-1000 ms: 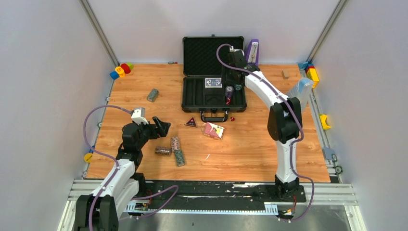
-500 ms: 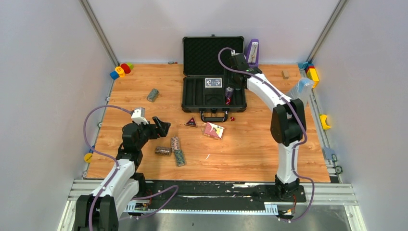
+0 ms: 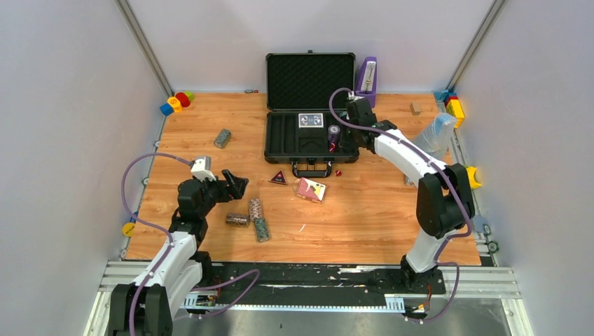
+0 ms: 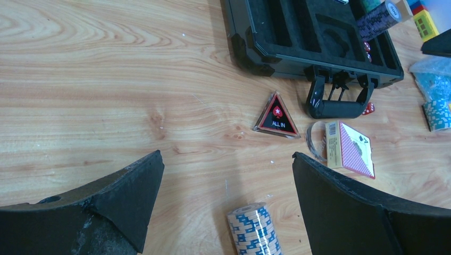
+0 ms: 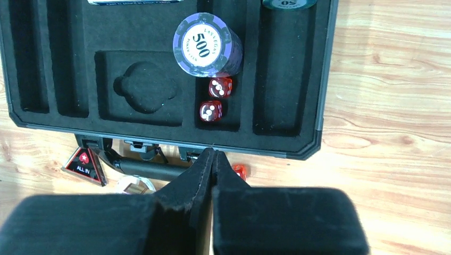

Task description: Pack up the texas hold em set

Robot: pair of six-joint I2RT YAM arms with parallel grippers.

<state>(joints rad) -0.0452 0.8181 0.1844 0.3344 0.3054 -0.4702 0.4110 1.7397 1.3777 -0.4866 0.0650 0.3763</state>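
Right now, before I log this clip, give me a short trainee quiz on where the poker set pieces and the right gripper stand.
1. True or false: the right gripper is shut and holds nothing.
2. How many red dice show inside the case? A one, B two, C four.
3. Fill in: the ALL IN triangle lies ___ the case.
Key: 1 true; 2 B; 3 outside.
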